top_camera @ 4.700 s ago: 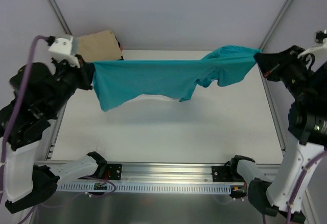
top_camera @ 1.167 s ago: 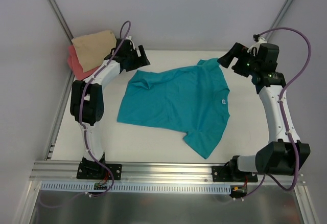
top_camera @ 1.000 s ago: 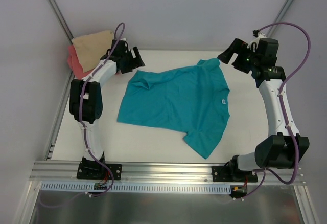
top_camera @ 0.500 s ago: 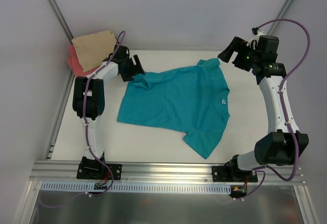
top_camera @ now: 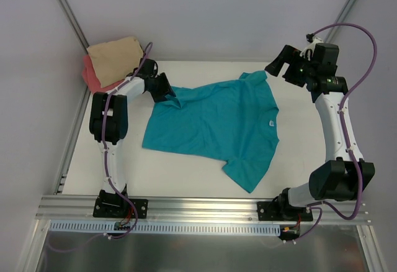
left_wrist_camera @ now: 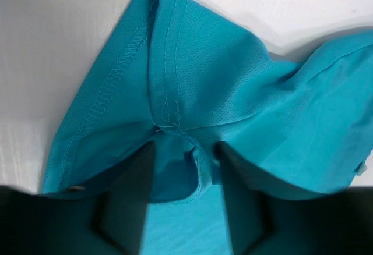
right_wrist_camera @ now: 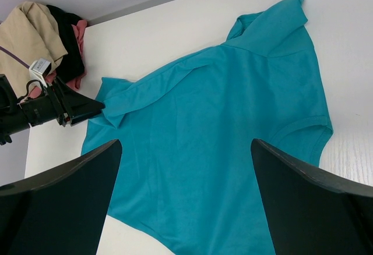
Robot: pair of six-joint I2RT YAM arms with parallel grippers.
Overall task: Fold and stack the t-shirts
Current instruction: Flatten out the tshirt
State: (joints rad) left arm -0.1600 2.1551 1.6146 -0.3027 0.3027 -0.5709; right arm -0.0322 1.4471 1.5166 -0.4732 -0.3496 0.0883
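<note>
Spread on the table [top_camera: 186, 179], the teal t-shirt [top_camera: 214, 120] is straddled at its far-left fold by the left gripper [left_wrist_camera: 185, 150]; whether it is pinched cannot be told. Both layers should be caught. The right gripper [top_camera: 276, 68] is held wide near its far-right corner.

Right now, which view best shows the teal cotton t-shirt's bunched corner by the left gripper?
Left wrist: the teal t-shirt's stitched corner sits between the left gripper's fingers. Top external and right wrist show it small.
</note>
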